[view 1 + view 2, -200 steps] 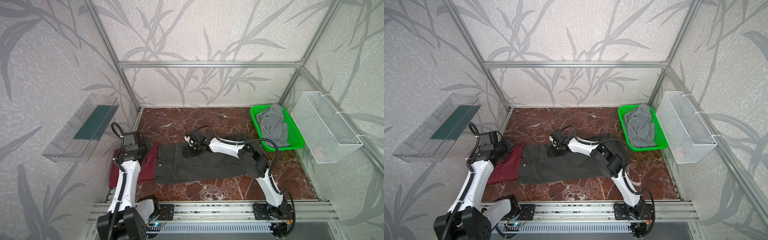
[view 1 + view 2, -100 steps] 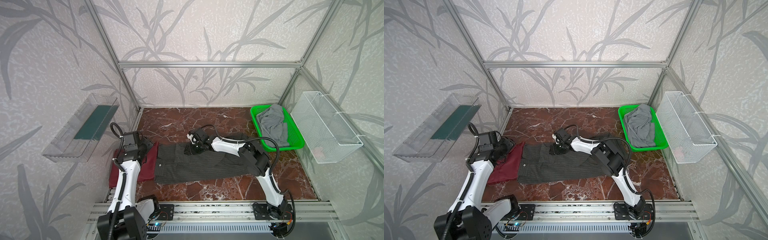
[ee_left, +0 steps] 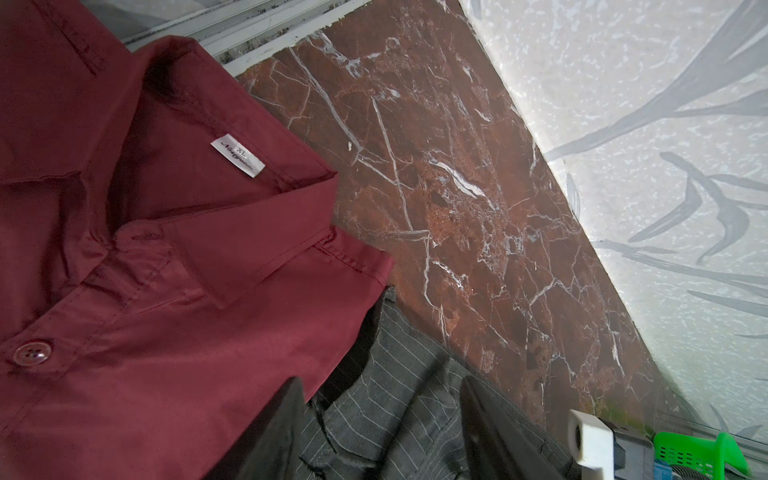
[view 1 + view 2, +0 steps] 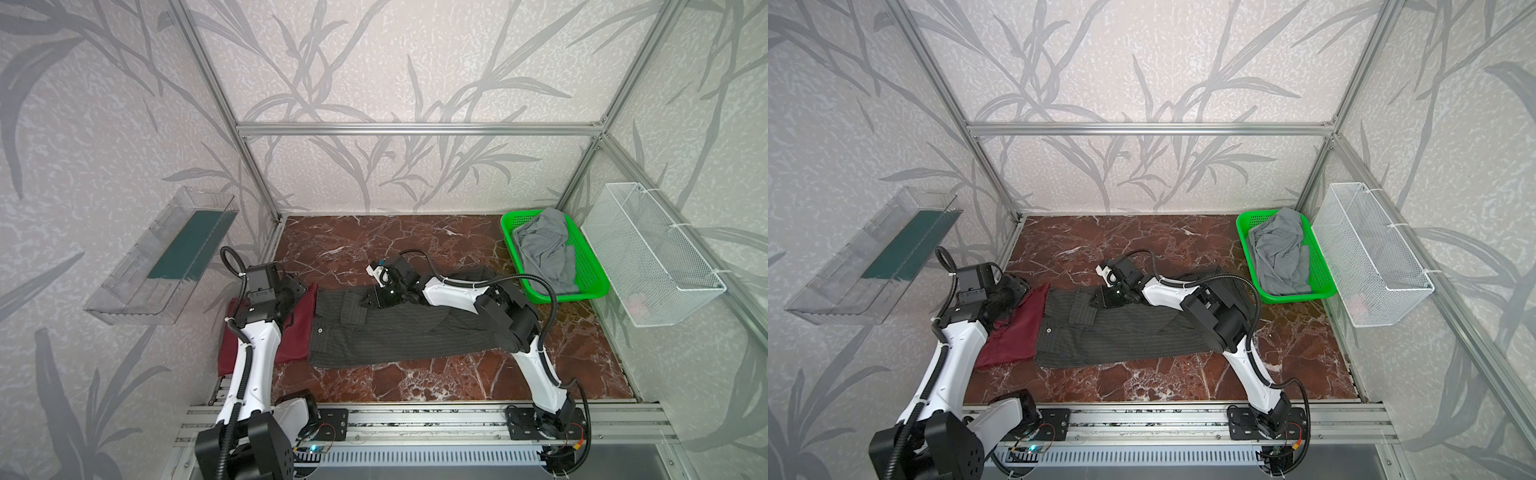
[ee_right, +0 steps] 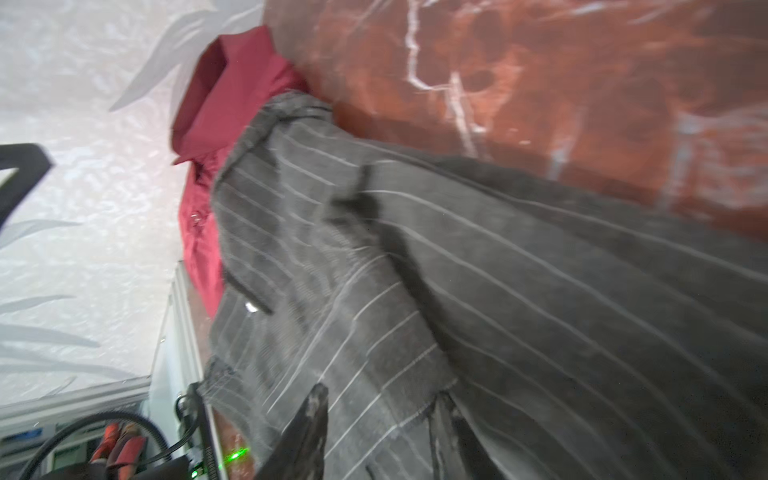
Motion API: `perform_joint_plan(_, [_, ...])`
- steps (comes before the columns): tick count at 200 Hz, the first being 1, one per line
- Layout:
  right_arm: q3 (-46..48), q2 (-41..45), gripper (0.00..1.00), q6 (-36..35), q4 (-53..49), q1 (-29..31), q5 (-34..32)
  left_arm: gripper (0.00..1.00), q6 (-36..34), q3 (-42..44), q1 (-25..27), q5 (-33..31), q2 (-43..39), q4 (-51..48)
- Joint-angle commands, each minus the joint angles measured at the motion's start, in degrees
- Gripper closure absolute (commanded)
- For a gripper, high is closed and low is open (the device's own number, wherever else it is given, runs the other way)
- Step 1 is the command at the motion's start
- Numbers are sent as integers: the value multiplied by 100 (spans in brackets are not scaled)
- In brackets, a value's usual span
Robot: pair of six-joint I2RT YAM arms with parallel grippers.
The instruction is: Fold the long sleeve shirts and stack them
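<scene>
My right claw (image 4: 376,296) is down on the hem half of the charcoal pinstriped shirt (image 4: 395,332), at the edge farthest from me. In the right wrist view a flap of striped cloth lies between its fingers (image 5: 311,432), which stand partway apart. That view is blurred, so I cannot tell whether the cloth is actually pinched.

My left claw (image 3: 386,432) has its jaws well apart, with nothing gripped. It sits over the spot where the maroon shirt (image 3: 145,291) meets the pinstriped one, and striped cloth shows in the gap.

In both top views the pinstriped shirt lies stretched across the middle of the red marble tabletop (image 4: 415,241), with its hem (image 4: 353,309) and a white button (image 4: 321,329) toward the left. The right arm crosses over its right end. The maroon shirt lies at the tabletop's left edge, touching the pinstriped shirt's hem end. Its collar is open, showing a white size label (image 3: 237,155) and a maroon button (image 3: 32,352).

A green basket (image 4: 561,296) holding crumpled grey cloth (image 4: 544,249) sits at the far right.
</scene>
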State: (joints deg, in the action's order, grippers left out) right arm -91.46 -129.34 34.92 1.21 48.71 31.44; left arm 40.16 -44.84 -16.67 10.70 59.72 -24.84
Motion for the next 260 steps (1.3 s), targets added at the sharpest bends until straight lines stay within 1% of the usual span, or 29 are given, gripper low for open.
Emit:
perform_joint_plan(1, [-448,-228,60,-34,250,282,541,39,44,66,-63,51,23,58])
perform_joint_plan(35, [-1225,-750,60,128,110,572,705,39,44,61,-104,21,-2,33])
perform_joint_plan(40, [-1292,-792,60,316,164,597,737,39,44,62,-115,22,-13,25])
perform_joint_plan(52, [-1406,-860,60,504,295,654,765,39,49,56,-134,13,-12,22])
perform_joint_plan(85, [-1811,-1005,57,731,384,832,727,39,53,61,-187,88,22,55])
perform_joint_plan(106, [-2207,-1197,55,793,110,864,742,39,75,70,-223,114,27,56])
perform_joint_plan(122, [-2452,-1283,55,714,-208,845,717,39,71,67,-232,97,4,58])
perform_joint_plan(131, [-2255,-1095,54,617,-246,778,551,39,62,72,-238,81,-24,27])
perform_joint_plan(143, [-1554,-650,53,679,235,613,288,39,44,62,-236,69,-50,5])
perform_joint_plan(151, [-1240,-425,52,734,425,478,231,39,42,70,-238,72,-66,2])
perform_joint_plan(181, [-1138,-62,50,572,161,196,674,39,145,95,-297,222,-1,146])
perform_joint_plan(192, [-1070,101,50,483,-21,142,684,39,174,92,-351,314,39,173])
perform_joint_plan(200, [-931,285,50,366,-237,107,472,39,178,99,-383,383,66,177])
perform_joint_plan(212, [-733,539,50,202,-771,49,-128,39,178,118,-411,411,59,168])
perform_joint_plan(218, [-668,602,50,206,-1057,14,-415,39,185,135,-416,424,40,176])
perform_joint_plan(221, [-630,625,50,30,-1149,-4,-486,39,185,143,-416,424,25,188])
perform_joint_plan(227, [-550,678,48,-48,-1281,-30,-626,39,200,179,-416,430,2,211])
perform_joint_plan(240, [-386,758,48,-80,-1645,-41,-1244,39,220,198,-416,438,-22,247])
perform_joint_plan(247, [-277,757,48,-75,-1678,-46,-1323,39,220,195,-416,442,-14,264])
perform_joint_plan(260, [-167,675,48,43,-1645,-46,-1225,39,209,185,-412,462,12,244])
